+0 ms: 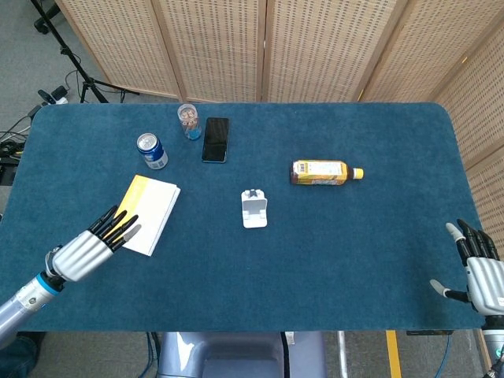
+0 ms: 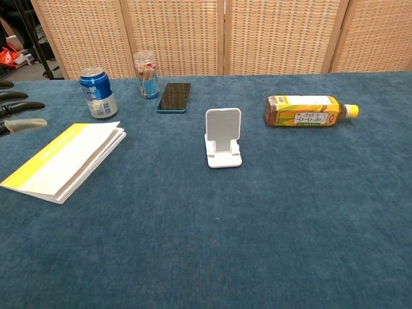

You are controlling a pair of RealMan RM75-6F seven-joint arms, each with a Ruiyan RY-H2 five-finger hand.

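A notebook [image 1: 149,211] [image 2: 67,158] lies closed on the blue table, its cover white with a yellow band along the spine. My left hand [image 1: 93,247] hovers just to its front left with fingers spread and nothing in them; its fingertips [image 2: 19,114] show at the left edge of the chest view. My right hand [image 1: 480,272] hovers at the table's near right corner, fingers apart and empty, far from every object.
A blue can [image 1: 152,151] [image 2: 98,93], a clear cup of sticks [image 1: 188,121] [image 2: 146,74] and a black phone [image 1: 216,139] [image 2: 174,96] stand behind the notebook. A white phone stand [image 1: 254,209] [image 2: 223,137] is mid-table. A yellow bottle [image 1: 324,172] [image 2: 308,111] lies on its side to the right.
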